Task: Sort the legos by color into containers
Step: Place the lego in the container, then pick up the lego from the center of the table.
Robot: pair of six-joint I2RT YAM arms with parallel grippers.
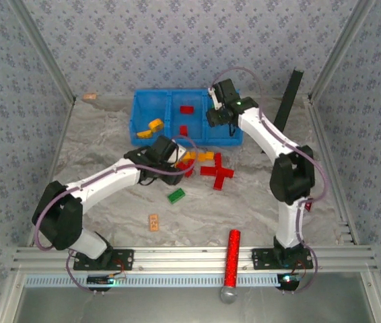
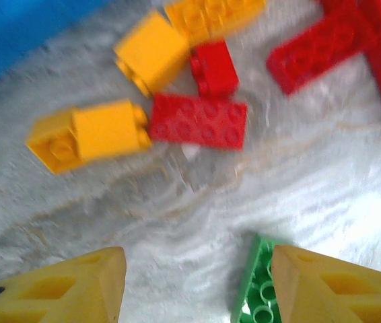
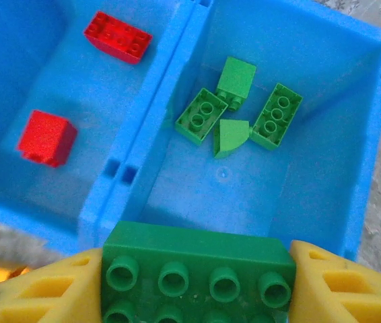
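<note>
Green lego (image 3: 197, 259), two stud rows showing, gripped between right jaws.

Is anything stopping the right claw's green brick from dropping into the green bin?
Nothing visible is. The right claw holds the green brick over the open bin, at its near edge; four green pieces lie farther in, leaving bare floor.

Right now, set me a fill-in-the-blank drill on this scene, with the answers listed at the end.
1. The right pincer grips a ____ brick.
2. The bin below it holds ____ green pieces.
3. The middle bin holds ____ red bricks.
4. The left pincer hangs ____, with nothing between its fingers.

Answers: green; four; two; open
</note>
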